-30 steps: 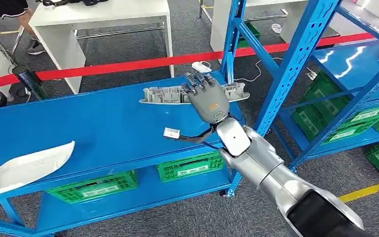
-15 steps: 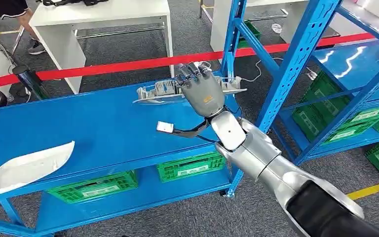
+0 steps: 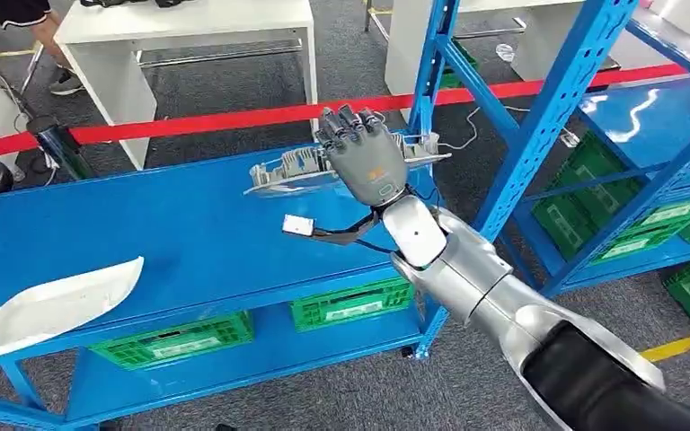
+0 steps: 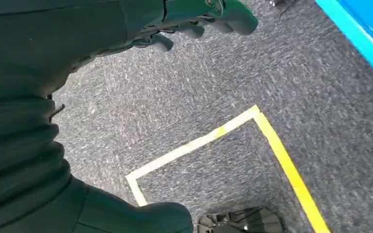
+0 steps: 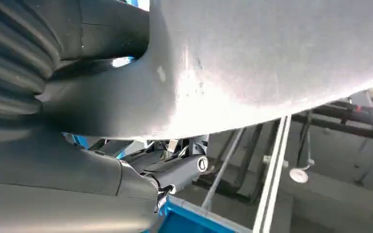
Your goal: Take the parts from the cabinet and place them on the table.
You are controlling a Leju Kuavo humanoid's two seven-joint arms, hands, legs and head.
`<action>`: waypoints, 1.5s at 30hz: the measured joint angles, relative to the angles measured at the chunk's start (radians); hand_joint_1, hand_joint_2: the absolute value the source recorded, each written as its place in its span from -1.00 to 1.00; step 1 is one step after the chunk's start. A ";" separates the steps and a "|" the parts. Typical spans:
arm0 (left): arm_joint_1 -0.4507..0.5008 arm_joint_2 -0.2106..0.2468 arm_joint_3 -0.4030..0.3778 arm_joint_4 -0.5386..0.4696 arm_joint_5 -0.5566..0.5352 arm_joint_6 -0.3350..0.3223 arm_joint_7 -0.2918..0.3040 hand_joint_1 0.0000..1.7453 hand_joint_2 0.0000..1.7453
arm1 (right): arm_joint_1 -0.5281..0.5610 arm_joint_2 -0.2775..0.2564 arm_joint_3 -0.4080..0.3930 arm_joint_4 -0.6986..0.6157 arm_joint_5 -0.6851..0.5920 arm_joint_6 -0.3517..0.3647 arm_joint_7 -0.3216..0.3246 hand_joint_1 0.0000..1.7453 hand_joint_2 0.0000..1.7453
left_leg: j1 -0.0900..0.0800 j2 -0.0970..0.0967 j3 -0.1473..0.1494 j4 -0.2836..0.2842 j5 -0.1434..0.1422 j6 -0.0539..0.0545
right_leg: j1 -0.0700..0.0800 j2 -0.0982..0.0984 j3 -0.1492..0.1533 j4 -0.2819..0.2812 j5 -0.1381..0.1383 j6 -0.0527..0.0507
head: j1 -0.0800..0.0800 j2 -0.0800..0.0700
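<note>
Head view first: my right hand (image 3: 366, 158) grips the long grey part (image 3: 298, 169), fingers curled over its far edge, and the part looks raised a little off the blue shelf (image 3: 171, 233) at the back right, close to the blue upright (image 3: 431, 67). A small orange mark sits on the back of my hand, but I cannot read it. From my right wrist a dark bracket runs to a small white block, the wrist camera, which is held above the shelf.

On the level below stand two green crates (image 3: 350, 303), each with a white label on its front; the print is too small to read, and what is in them is hidden by the shelf above. More green crates (image 3: 633, 229) with white labels sit in the rack to the right, also unreadable, their contents not visible.

At the left end of the shelf lies a white curved part (image 3: 49, 305), well apart from my hand. A red barrier tape (image 3: 207, 121) runs behind the shelf, with a white table (image 3: 189, 27) beyond it.

Right wrist view: the grey part (image 5: 281, 63) lies close against the camera, pressed by my thick thumb (image 5: 126, 104).

Left wrist view: my left hand (image 4: 194, 19) hangs over grey carpet crossed by yellow tape (image 4: 277, 145), fingers loosely curled, holding nothing.
</note>
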 joint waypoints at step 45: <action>-0.010 -0.003 0.011 0.001 0.013 -0.019 0.000 -1.00 1.00 | -0.016 -0.021 0.074 0.054 0.000 -0.002 0.049 1.00 1.00 | 0.000 -0.002 -0.103 0.126 -0.080 -0.058 | 0.009 -0.008 0.048 -0.162 0.139 -0.062 | 0.000 0.000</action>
